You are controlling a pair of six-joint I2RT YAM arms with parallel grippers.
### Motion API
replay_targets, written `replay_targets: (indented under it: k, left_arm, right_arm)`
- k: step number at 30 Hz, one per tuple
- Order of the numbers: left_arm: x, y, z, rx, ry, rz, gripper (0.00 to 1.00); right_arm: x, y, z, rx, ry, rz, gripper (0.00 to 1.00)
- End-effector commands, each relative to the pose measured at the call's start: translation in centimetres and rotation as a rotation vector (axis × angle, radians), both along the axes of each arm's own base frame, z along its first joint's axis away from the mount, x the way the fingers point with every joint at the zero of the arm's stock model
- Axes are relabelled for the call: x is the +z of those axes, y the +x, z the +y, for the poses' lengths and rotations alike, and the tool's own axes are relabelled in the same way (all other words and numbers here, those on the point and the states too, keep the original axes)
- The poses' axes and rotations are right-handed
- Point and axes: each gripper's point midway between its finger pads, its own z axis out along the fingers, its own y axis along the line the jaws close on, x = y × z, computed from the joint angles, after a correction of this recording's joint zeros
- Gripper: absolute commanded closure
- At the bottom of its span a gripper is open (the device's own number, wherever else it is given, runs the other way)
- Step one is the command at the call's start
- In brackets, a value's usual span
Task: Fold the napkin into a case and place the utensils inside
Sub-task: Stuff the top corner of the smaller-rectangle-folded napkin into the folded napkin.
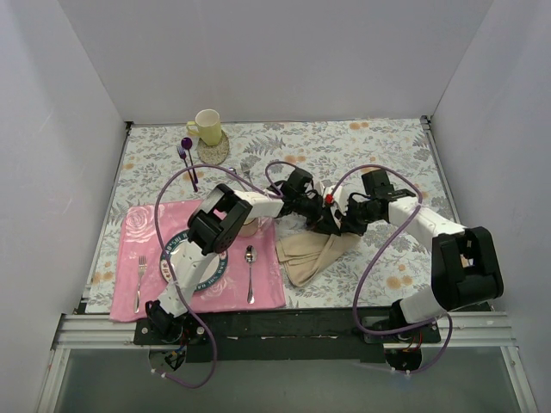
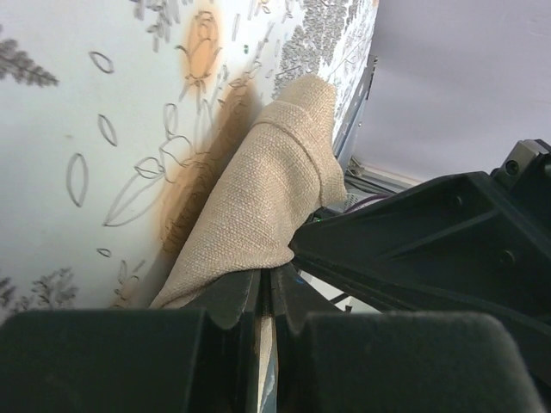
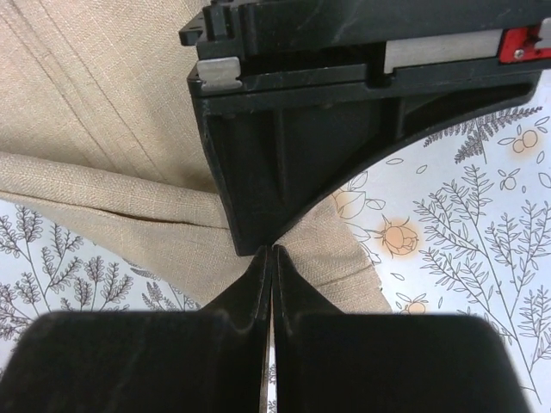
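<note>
Left end effector clamps an edge of the plain beige-tan cloth napkin, raised off the floral surface. Right end effector, closed, sits over the same cloth just beside.

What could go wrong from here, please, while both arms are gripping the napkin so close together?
1. The left gripper and right gripper pinch the napkin almost side by side, so their housings could collide on the next move.
2. Pulling in different directions might undo the fold or slip the cloth out of one pinch.
3. A drag toward the pink placemat could nudge the spoon.
</note>
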Motion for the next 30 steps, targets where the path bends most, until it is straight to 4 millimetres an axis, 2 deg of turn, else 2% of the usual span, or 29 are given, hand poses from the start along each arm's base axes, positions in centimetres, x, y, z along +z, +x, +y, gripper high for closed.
replay_targets:
  k: [1, 5, 11, 13, 14, 15, 18, 19, 20, 22, 25, 26, 28, 30]
  left_arm:
    - [0.1, 1.3, 0.1, 0.018, -0.005, -0.007, 1.00]
    - [-0.5, 1.8, 0.6, 0.017, 0.001, -0.002, 1.00]
    - [1.0, 2.4, 0.1, 0.004, -0.040, -0.029, 0.97]
    - [1.3, 2.5, 0.0, -0.002, -0.049, -0.033, 0.92]
    - [1.6, 2.6, 0.1, -0.001, -0.050, -0.035, 0.84]
    - [1.7, 2.5, 0.2, 0.001, -0.048, -0.035, 0.82]
    - [3.0, 2.6, 1.1, 0.017, -0.057, -0.038, 0.71]
    - [4.0, 2.8, 1.5, 0.024, -0.070, -0.058, 0.68]
    - [3.9, 2.6, 2.0, 0.026, -0.061, -0.054, 0.66]
    - [5.0, 2.8, 2.6, 0.030, -0.065, -0.075, 0.65]
    - [4.8, 2.8, 4.2, 0.053, -0.028, -0.051, 0.63]
    - [5.9, 2.9, 4.6, 0.068, -0.032, -0.069, 0.62]
    - [5.7, 2.8, 5.8, 0.092, -0.016, -0.067, 0.60]
    - [7.3, 3.2, 6.5, 0.113, -0.034, -0.124, 0.59]
  right_arm:
    - [-0.4, 1.0, 0.6, -0.014, 0.010, 0.002, 0.99]
    - [-1.8, 1.2, 0.3, -0.028, -0.012, 0.029, 0.99]
    - [-3.4, 1.1, -0.1, -0.022, -0.042, 0.045, 0.99]
    - [-3.9, 1.1, -0.3, -0.026, -0.053, 0.050, 0.99]
    - [-4.1, 1.2, -0.5, -0.028, -0.057, 0.051, 0.99]
    - [-4.2, 1.1, -0.6, -0.030, -0.062, 0.057, 0.99]
    - [-4.4, 1.3, -0.9, -0.036, -0.066, 0.060, 0.99]
    - [-4.4, 1.4, -1.1, -0.038, -0.065, 0.060, 0.99]
    - [-4.4, 1.4, -1.1, -0.039, -0.067, 0.059, 0.99]
    - [-4.6, 1.3, -1.2, -0.041, -0.065, 0.066, 0.99]
    - [-4.5, 1.7, -1.3, -0.046, -0.063, 0.066, 0.99]
    - [-4.4, 1.7, -1.3, -0.047, -0.061, 0.065, 0.99]
    - [-4.5, 1.8, -1.4, -0.047, -0.062, 0.067, 0.99]
    - [-4.5, 1.8, -1.3, -0.048, -0.059, 0.068, 0.99]
